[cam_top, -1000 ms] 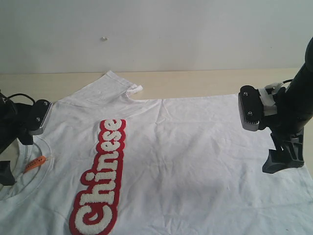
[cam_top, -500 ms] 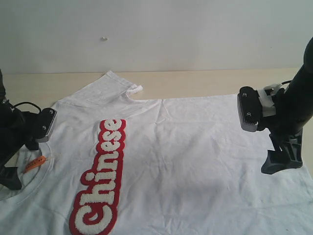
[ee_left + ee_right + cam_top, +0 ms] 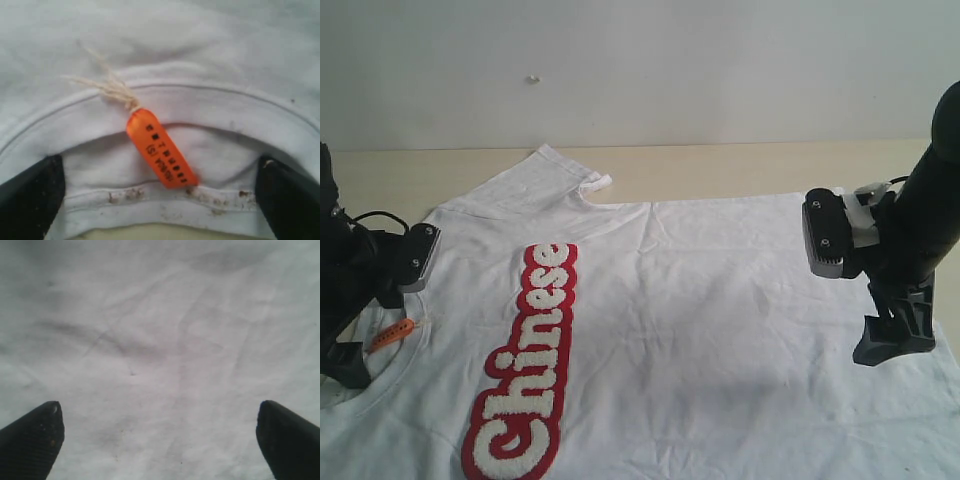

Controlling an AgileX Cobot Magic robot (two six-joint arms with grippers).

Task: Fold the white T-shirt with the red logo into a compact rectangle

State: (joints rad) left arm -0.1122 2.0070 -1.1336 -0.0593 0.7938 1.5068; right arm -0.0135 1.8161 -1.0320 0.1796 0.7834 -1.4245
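Observation:
The white T-shirt (image 3: 700, 300) lies spread flat and wrinkled on the table, chest up. The red logo (image 3: 530, 365) spelling "Chinese" runs along its left half. My left gripper (image 3: 350, 340) hovers over the ribbed collar (image 3: 200, 102), open, with its dark fingers (image 3: 30, 197) far apart on either side of the orange neck tag (image 3: 160, 150). The tag also shows in the exterior view (image 3: 392, 333). My right gripper (image 3: 892, 325) stands open low over plain cloth (image 3: 160, 340) near the shirt's right end. Neither gripper (image 3: 157, 412) holds anything.
A strip of bare beige table (image 3: 740, 165) runs behind the shirt, below a white wall. One sleeve (image 3: 555, 175) points toward the back. The back of the collar is stained (image 3: 135, 192), with table showing just beyond it.
My left arm has moved rightward over the collar, closer to the orange tag. My right arm has moved slightly lower. The shirt has not moved.

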